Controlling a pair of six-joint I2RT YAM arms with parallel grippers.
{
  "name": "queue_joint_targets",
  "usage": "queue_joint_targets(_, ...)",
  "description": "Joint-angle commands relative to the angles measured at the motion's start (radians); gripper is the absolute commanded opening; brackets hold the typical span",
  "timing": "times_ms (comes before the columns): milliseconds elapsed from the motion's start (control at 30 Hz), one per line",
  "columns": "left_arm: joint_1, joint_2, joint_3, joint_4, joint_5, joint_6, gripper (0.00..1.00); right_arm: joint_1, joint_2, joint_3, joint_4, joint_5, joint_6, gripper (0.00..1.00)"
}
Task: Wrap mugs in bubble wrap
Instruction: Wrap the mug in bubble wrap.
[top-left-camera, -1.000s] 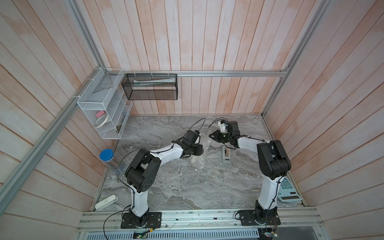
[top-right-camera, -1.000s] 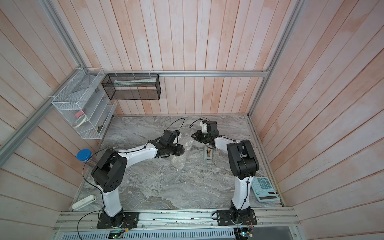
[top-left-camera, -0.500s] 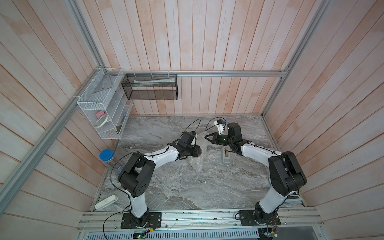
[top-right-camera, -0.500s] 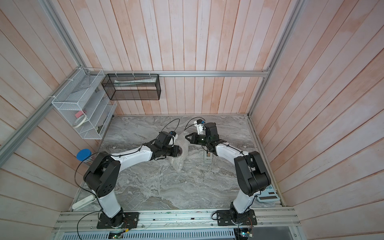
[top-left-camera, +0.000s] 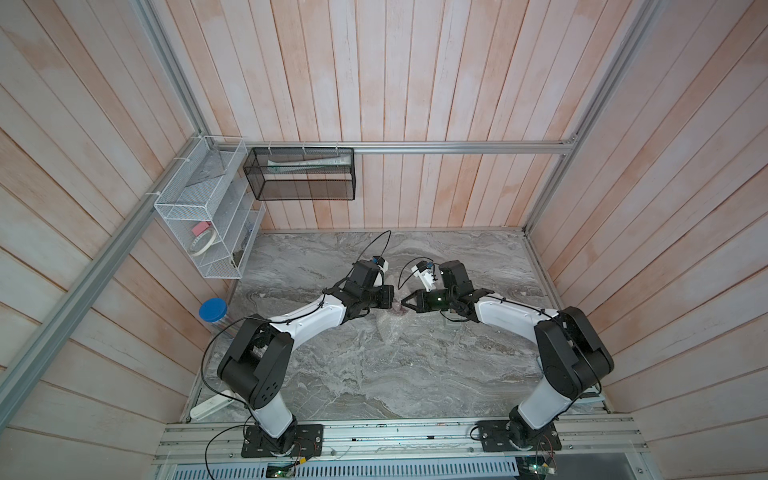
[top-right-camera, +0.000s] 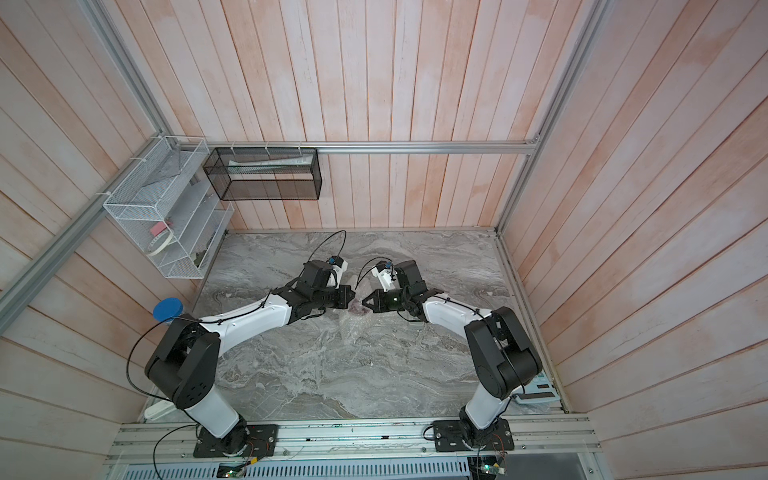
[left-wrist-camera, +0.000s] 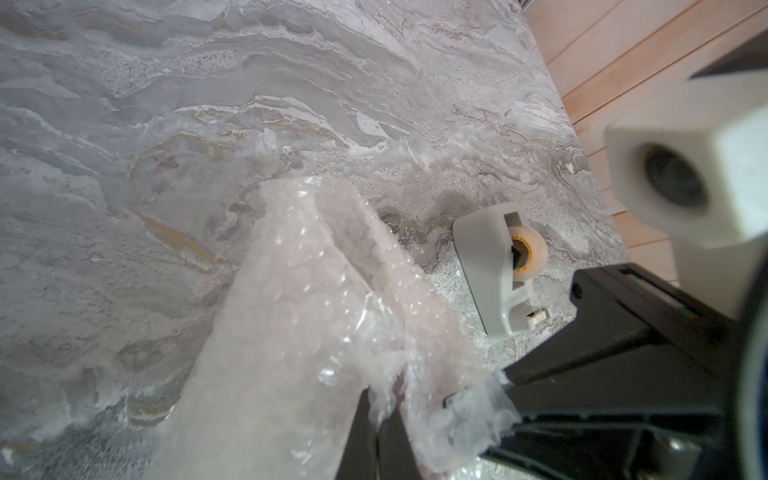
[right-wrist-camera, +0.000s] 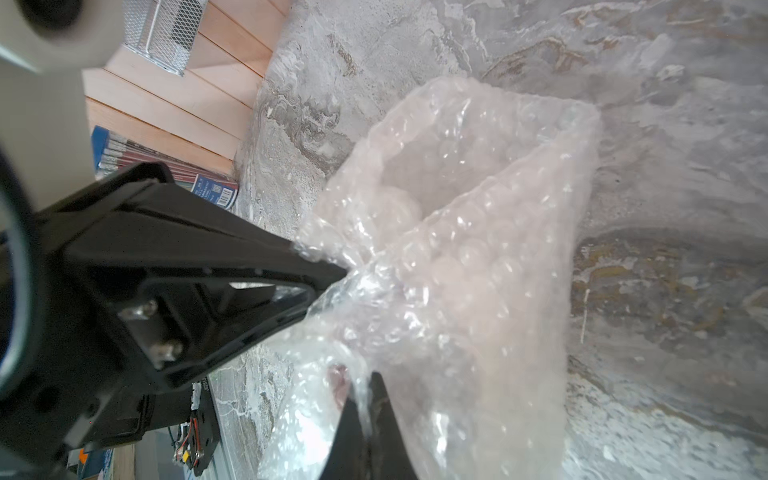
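Since a second ago, the right arm (top-left-camera: 507, 318) has dropped its elbow out toward the right-hand wall and carried the right jaws inward. They now meet the left jaws of the left arm (top-left-camera: 307, 320) above the middle of the grey marbled tabletop (top-left-camera: 374, 374).

In both top views the two black jaw tips nearly touch. The clear, crinkly bubble wrap (top-left-camera: 390, 330) hangs from them as a whitish fold whose lower end reaches the tabletop (top-right-camera: 291, 374). The wrap (top-right-camera: 351, 326) sits between the two arms, toward the back half of the surface.

In the left wrist view, the left jaws are closed on a bunched edge of the bubble wrap (left-wrist-camera: 316, 299). The right jaws come in from the side and are clamped on the same edge, just beside them. A grey boxy tape dispenser (left-wrist-camera: 484, 266) with a pale roll stands on the tabletop near the wrap and does not touch it.

In the right wrist view, the right jaws are shut on the plastic. The left jaws pinch it close by, and the bubble wrap (right-wrist-camera: 478, 232) billows out between them into an open pouch. A faint reddish patch (right-wrist-camera: 338, 376) shows through the plastic beside the right jaws. I cannot tell whether it is the mug.
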Motion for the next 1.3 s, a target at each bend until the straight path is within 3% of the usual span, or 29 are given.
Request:
queue_joint_targets(0, 0.014, -0.062, -0.029, 0.061, 0.007, -0.036, 0.0, 0.024, 0.064, 0.057, -0.132, 0.035, -0.102, 0.0)
queue_joint_targets(233, 0.012, -0.088, -0.054, 0.167, 0.1, -0.059, 0.0, 0.057, 0.152, 0.149, -0.238, 0.112, -0.156, 0.0)
queue_joint_targets(400, -0.015, -0.005, 0.002, 0.086, 0.16, -0.037, 0.0, 0.059, 0.155, 0.171, -0.248, 0.141, -0.14, 0.0)
queue_joint_targets(700, -0.035, 0.109, 0.041, -0.096, 0.108, -0.011, 0.0, 0.062, 0.139, 0.201, -0.294, 0.144, -0.152, 0.0)
queue_joint_targets(900, -0.035, 0.15, 0.043, -0.079, 0.095, -0.007, 0.0, 0.063, 0.067, 0.21, -0.347, 0.159, -0.16, 0.01)
queue_joint_targets(1067, -0.037, 0.174, 0.047, -0.082, 0.102, 0.002, 0.0, 0.055, -0.01, 0.203, -0.384, 0.134, -0.139, 0.2)
queue_joint_targets(1267, -0.039, 0.176, 0.049, -0.077, 0.11, 0.013, 0.0, 0.028, -0.064, 0.193, -0.407, 0.139, -0.103, 0.35)
